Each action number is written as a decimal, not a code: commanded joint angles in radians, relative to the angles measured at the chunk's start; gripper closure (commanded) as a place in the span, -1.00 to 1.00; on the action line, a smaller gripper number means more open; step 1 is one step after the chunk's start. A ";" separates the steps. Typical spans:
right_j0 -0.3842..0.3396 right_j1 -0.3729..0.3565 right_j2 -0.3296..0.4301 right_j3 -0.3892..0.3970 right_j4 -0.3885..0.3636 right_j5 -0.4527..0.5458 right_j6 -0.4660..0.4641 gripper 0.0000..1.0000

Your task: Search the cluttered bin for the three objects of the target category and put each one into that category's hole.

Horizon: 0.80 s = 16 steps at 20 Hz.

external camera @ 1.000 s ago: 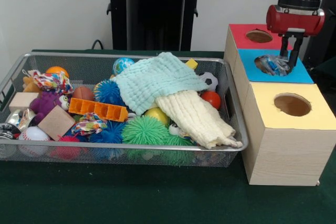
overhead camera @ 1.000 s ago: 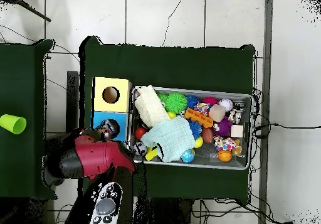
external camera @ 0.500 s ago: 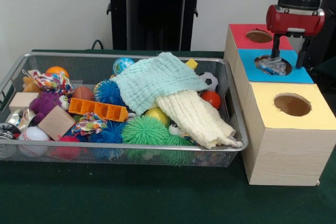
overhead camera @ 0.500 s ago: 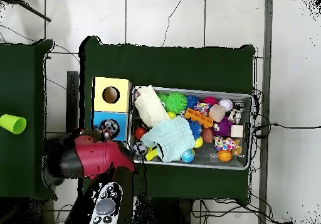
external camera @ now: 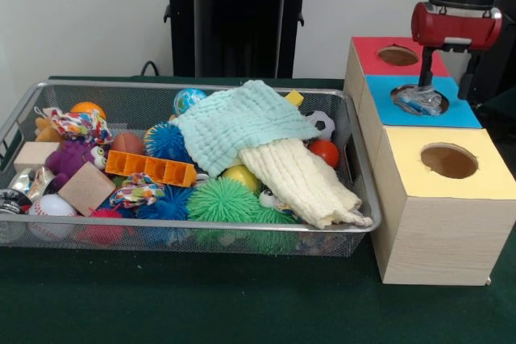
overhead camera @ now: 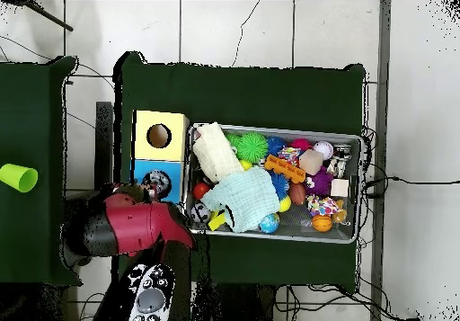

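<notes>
A wire bin (external camera: 359,227) of toys and cloths is sitting on the green counter (external camera: 201,300). Farther back, a crinkled shiny object (external camera: 419,101) is lying in the blue hole (external camera: 401,92); the claw (external camera: 446,88) is hovering above, spread wide and empty.

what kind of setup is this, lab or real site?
Most likely a lab test rig: a robot arm over a green-covered table, a wire bin packed with mixed toys, and a staged box with coloured holes, with loose cables on the tiled floor.

Mint cloth (external camera: 239,121), cream cloth (external camera: 302,180) — red, blue, yellow box (external camera: 433,199).
</notes>
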 commanded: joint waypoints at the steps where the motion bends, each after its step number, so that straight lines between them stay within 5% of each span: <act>1: -0.023 -0.069 -0.004 -0.011 0.027 0.217 0.137 -1.00; 16: -0.033 -0.107 0.003 -0.042 0.006 0.309 0.128 -1.00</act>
